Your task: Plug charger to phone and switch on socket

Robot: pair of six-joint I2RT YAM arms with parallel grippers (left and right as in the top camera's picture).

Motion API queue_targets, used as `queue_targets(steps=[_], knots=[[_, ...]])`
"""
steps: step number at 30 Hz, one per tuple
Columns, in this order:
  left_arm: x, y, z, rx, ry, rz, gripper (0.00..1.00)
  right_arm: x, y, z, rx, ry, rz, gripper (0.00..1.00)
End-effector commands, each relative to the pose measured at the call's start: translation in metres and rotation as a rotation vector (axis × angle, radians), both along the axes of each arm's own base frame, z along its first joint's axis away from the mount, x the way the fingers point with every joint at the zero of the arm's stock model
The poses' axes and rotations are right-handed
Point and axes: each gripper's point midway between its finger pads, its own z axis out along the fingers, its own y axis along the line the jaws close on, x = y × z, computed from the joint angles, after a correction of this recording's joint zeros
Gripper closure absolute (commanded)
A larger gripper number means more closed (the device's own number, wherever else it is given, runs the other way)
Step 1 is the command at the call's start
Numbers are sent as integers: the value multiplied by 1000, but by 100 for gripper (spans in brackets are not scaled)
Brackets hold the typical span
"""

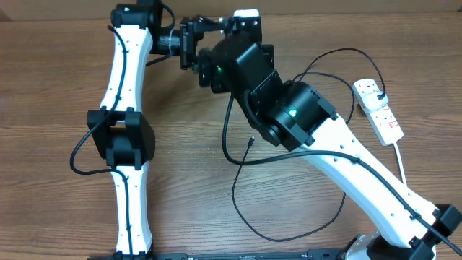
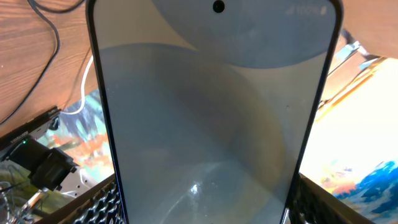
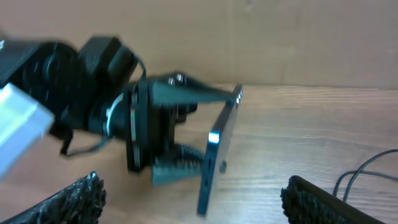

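Observation:
The phone [image 2: 211, 112] fills the left wrist view, its light blue screen facing the camera. My left gripper [image 2: 202, 205] is shut on it, with ribbed fingers [image 2: 102, 202] pressed against both long edges. In the right wrist view the phone [image 3: 217, 155] stands edge-on above the table, held by the left gripper [image 3: 180, 134]. My right gripper [image 3: 196, 199] is open, a short way from the phone, and holds nothing. The charger [image 1: 238, 195] lies looped on the table with its connector tip [image 1: 250, 141] free. The socket [image 1: 379, 108] lies at the far right.
The right arm [image 1: 289, 108] reaches across the table's middle toward the left gripper [image 1: 189, 42] at the back and covers the phone from above. A thick white cord [image 1: 399, 155] runs from the socket toward the front. The left arm [image 1: 126, 144] stands along the left side.

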Motion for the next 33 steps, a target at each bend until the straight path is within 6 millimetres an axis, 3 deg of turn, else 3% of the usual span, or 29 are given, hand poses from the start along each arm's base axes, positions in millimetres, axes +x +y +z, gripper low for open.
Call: queue_targets(steps=[1,7,18,33], knots=[[-5,-6,22,-62,-24,-18,29,11,-1,-2,21,-4,-63,8],[-5,-8,19,-43,-25,-20,29,23,-10,-29,-24,32,-165,9],[-5,-8,15,-21,-28,-18,29,28,-15,-40,2,88,-152,33],[-5,-9,15,-21,-32,-21,29,35,-16,-54,-19,109,-165,33]])
